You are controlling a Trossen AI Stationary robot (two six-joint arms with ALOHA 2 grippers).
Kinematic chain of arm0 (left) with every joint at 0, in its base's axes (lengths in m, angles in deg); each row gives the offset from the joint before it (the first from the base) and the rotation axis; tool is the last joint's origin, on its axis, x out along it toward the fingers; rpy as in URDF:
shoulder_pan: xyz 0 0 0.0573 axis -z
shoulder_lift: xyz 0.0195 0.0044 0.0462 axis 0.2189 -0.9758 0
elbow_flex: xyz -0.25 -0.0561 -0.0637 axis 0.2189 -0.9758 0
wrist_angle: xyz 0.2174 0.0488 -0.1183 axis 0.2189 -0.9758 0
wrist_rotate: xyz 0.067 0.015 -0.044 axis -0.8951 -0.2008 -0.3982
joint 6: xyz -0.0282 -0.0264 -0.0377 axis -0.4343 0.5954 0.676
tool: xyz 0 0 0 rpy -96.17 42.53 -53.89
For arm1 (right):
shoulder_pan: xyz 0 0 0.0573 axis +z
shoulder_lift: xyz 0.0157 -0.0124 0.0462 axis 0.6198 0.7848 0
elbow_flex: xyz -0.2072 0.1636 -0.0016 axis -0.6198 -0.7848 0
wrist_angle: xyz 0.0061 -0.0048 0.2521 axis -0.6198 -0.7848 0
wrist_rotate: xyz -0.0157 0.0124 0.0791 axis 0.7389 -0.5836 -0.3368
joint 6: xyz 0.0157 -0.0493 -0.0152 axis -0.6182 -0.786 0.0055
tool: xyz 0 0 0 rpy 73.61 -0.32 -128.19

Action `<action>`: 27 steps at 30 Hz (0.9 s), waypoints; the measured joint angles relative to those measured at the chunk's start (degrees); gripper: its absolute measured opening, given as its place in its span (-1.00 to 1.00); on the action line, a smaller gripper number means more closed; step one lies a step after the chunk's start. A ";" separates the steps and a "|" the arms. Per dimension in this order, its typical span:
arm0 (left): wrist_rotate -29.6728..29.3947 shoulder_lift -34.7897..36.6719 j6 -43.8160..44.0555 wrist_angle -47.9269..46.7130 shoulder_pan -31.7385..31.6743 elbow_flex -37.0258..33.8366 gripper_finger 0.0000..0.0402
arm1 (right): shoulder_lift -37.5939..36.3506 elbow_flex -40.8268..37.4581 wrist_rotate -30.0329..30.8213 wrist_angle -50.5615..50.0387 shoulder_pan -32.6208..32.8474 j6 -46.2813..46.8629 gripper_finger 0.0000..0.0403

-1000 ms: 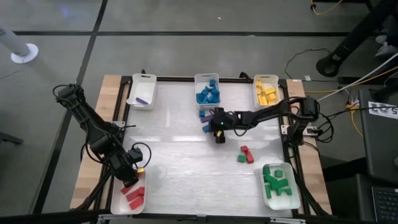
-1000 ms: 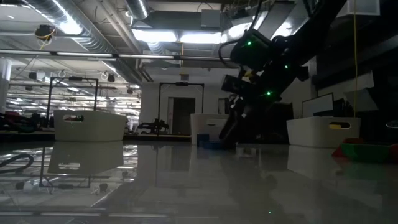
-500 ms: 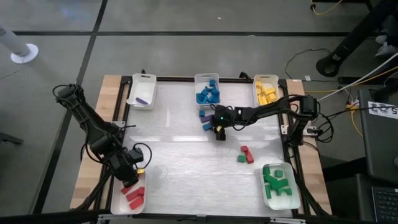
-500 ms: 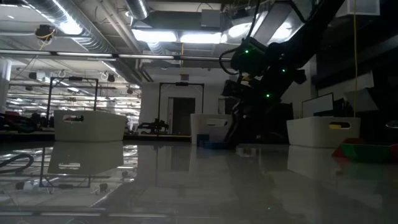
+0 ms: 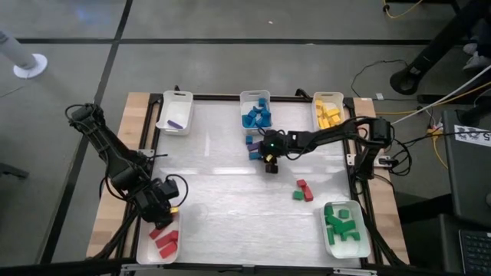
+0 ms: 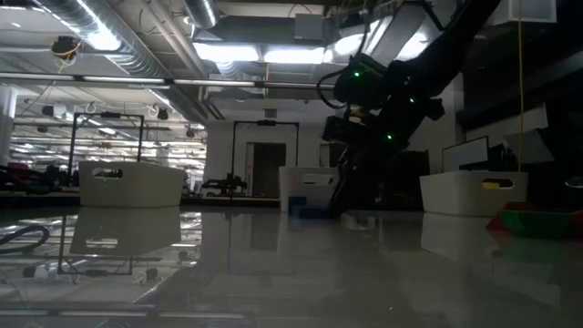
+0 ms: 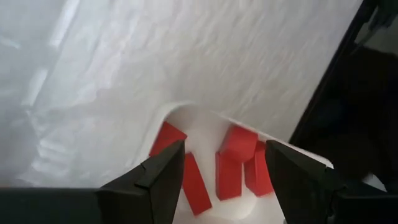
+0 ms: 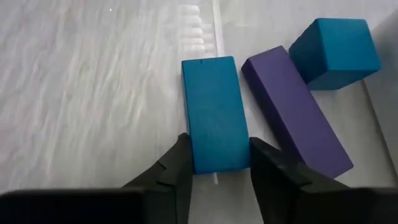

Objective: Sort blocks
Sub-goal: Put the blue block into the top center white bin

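Observation:
In the right wrist view a blue bar block (image 8: 213,112) lies flat on the table, with a purple bar (image 8: 292,112) and a blue cube (image 8: 336,45) beside it. My right gripper (image 8: 219,148) is shut on the blue bar. From above, it sits mid-table (image 5: 265,153) beside that cluster of blocks (image 5: 252,146). My left gripper (image 7: 225,149) hangs open and empty over the red tray (image 5: 163,244), where several red blocks (image 7: 230,168) lie. Two red blocks (image 5: 305,188) and a green one (image 5: 297,195) lie loose on the table. My right gripper pinches the blue bar at its end nearest the wrist (image 8: 214,158), one finger (image 8: 177,168) on each long side. The fingers lie along the bar and come at it low, from the table's right. The bar rests flat on the table.
White trays stand along the far edge: one with a purple block (image 5: 175,113), one with blue blocks (image 5: 256,110), one with yellow blocks (image 5: 328,111). A tray of green blocks (image 5: 344,228) sits at the near right corner. Cables run along the table's right edge.
My right gripper has stayed about where it was, beside the blue and purple blocks. My left gripper has drawn slightly back from the red tray toward the far edge.

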 joint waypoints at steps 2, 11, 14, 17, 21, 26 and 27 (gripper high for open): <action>-2.51 0.00 -0.36 0.28 -0.01 0.00 0.06 | -0.17 1.63 -0.63 -1.80 0.00 0.11 -0.30; -9.82 0.04 -5.99 1.52 -1.82 -0.02 0.06 | -2.77 14.17 -1.71 -12.97 0.00 -3.70 -0.32; -12.00 0.04 -8.05 1.64 -3.05 -0.02 0.06 | -2.99 19.11 0.95 -16.50 -0.10 -6.54 -0.32; -13.82 0.04 -10.34 2.59 -4.24 -0.02 0.06 | -2.99 22.45 4.84 -19.52 -0.15 -9.74 -0.29; -15.05 0.04 -13.37 3.56 -5.85 -0.02 0.06 | -2.99 25.83 10.20 -22.48 -0.48 -12.78 -0.29; -18.08 0.04 -16.21 3.89 -7.50 -0.02 0.06 | -3.01 27.30 16.23 -24.14 -2.29 -15.60 -0.28; -18.91 0.04 -16.63 3.89 -7.85 -0.02 0.06 | -3.01 27.32 17.73 -24.24 -2.86 -15.73 -0.28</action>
